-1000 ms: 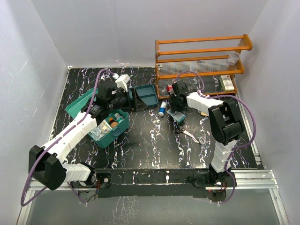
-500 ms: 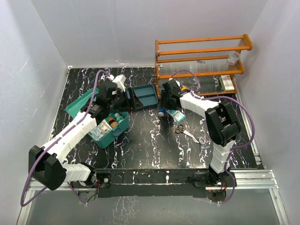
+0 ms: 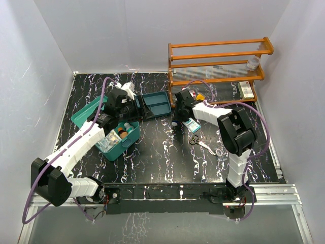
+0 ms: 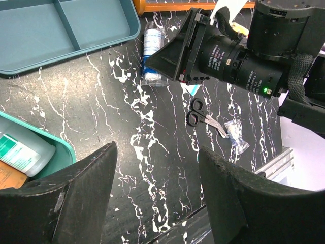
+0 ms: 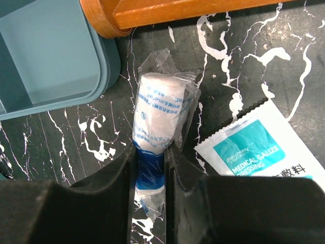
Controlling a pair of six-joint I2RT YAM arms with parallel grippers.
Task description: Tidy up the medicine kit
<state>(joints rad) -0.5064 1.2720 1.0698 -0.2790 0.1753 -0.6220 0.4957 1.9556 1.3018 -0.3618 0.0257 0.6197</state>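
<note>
Three things hem the bandage roll (image 5: 160,109) (wrapped): tray (image 5: 51,51), rack (image 5: 177,12), gauze packet (image 5: 259,147).

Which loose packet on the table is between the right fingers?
The white bandage roll in clear wrap, not the teal gauze packet lying beside the fingers.

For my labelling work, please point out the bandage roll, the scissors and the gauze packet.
bandage roll (image 5: 161,107): right wrist view, white wrapped body.
scissors (image 4: 205,119): left wrist view, shank beside the handles.
gauze packet (image 5: 254,147): right wrist view, teal printed label.
</note>
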